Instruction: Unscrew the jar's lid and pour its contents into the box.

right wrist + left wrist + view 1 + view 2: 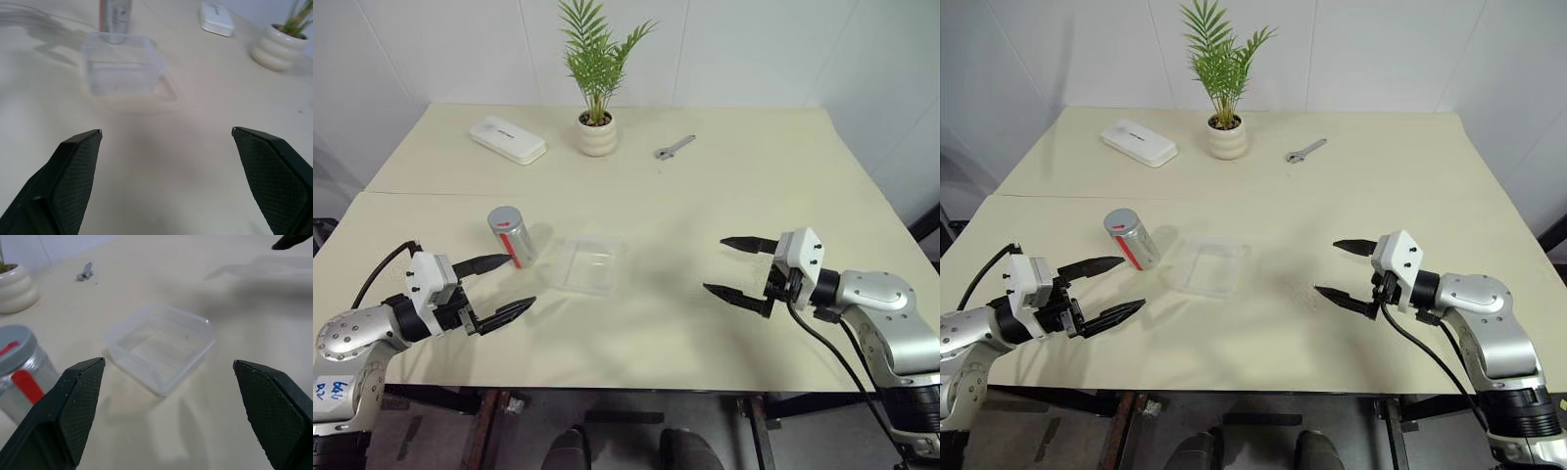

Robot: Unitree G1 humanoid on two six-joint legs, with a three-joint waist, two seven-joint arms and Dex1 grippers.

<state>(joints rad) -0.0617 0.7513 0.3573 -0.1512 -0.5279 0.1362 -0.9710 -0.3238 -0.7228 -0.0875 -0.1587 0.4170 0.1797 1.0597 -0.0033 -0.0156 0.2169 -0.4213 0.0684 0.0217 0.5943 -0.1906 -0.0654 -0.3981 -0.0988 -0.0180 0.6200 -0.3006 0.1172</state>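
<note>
Behind the box [122, 66], jar [115, 14] cut off.

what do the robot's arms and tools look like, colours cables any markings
Both arms are silver-grey metal with black joints. Each ends in a white block carrying a tool of two black tapered fingers with cross-hatched pads: the left tool and the right tool. A black cable loops off each wrist. The left arm bears blue handwritten marks near the picture's edge.
</note>
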